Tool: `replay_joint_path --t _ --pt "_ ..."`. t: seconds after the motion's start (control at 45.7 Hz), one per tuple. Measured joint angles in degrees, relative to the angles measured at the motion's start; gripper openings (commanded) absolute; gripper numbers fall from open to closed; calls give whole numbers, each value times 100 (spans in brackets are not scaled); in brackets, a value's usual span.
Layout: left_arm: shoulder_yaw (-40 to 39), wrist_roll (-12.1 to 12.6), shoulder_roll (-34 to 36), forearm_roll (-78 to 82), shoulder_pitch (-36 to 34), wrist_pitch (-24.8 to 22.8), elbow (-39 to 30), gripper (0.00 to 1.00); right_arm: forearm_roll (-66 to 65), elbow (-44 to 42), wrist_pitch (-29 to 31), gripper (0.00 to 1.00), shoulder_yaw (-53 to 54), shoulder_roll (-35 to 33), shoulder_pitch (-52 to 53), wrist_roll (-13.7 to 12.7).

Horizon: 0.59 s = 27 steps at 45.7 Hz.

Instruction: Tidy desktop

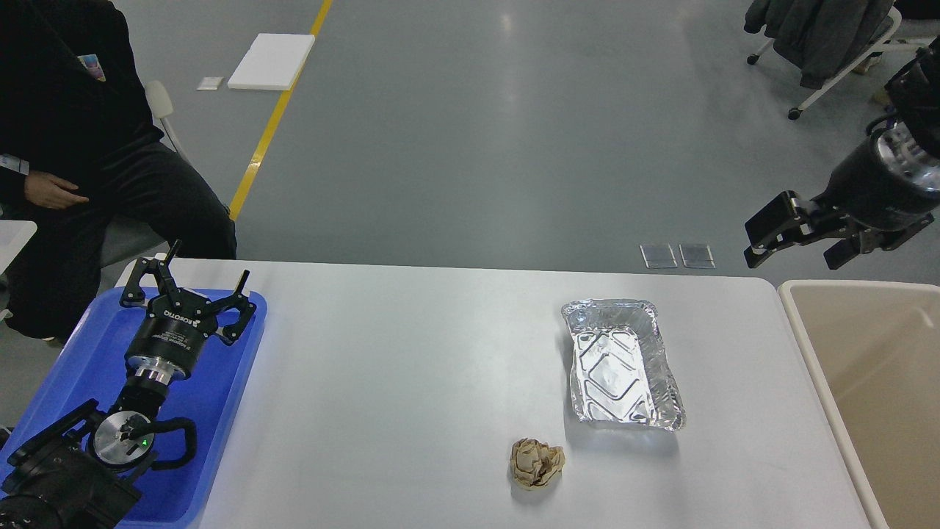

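Nearest you, a crumpled brown paper ball (537, 463) is lying on the worktop (411, 382), the wide white-grey surface filling the lower part of your head view. Just beyond the ball and apart from it, an empty foil tray (623, 361) is sitting toward the worktop's right side. At the left edge, a blue tray (220, 411) is resting on the worktop, and your left arm is reaching over it, its end effector (189, 283) hovering with fingers spread wide and gripping nothing. To the right, a beige bin (800, 323) is standing just beside the worktop's end. Above that bin, your right end effector (800, 235) is hanging in the air with its fingers apart and nothing between them. Farther off, a person in black (81, 147) is sitting beyond the left corner, while a white board (272, 62) is lying on the grey floor by a yellow line (275, 117).
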Motion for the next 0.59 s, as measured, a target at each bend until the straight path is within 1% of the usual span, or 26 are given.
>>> replay_joint_path --t 0.591 --pt "0 5 -8 -1 -2 0 2 99 0 0 0 100 23 158 204 0"
